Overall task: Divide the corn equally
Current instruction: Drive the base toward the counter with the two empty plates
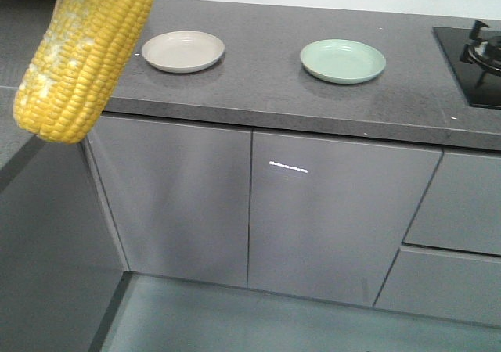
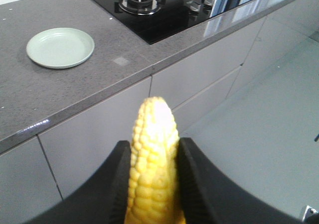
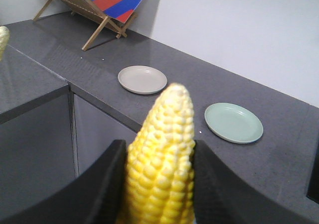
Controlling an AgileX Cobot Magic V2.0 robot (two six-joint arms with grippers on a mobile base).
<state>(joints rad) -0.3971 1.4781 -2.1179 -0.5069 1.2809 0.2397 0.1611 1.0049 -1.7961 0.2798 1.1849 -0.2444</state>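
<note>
The left claw (image 2: 154, 147) is pressed in on the left cob (image 2: 152, 170). Its black fingers (image 2: 119, 184) lie against both sides of the cob, parted only by its thickness. The cob points toward 12 o'clock, its pale tip sticking out past the fingertips, over the floor in front of grey doors (image 2: 94, 149). Well beyond it, on the counter (image 2: 75, 92), a green plate (image 2: 60, 47) lies at 10 o'clock. A black hob (image 2: 169, 7) lies at 12 o'clock.

The right claw (image 3: 158, 145) pinches the right cob (image 3: 162, 170) the same way, one dark finger (image 3: 107, 184) flat on each flank and the tip toward 12 o'clock. Past that tip, a beige plate (image 3: 142, 79) sits at 11 o'clock and the green plate lies at 3 o'clock. The two plates are apart on the same counter. A wooden stand (image 3: 84, 7) holding a red and blue sign stands far back at 10 o'clock. A pale yellow shape (image 3: 2, 37) is cut off at the left edge and is too cropped to name.

In the front view a big cob (image 1: 86, 51) hangs at 10 o'clock with its blunt end down, off the counter's edge. No claw shows there, so I cannot tell which arm carries it.
</note>
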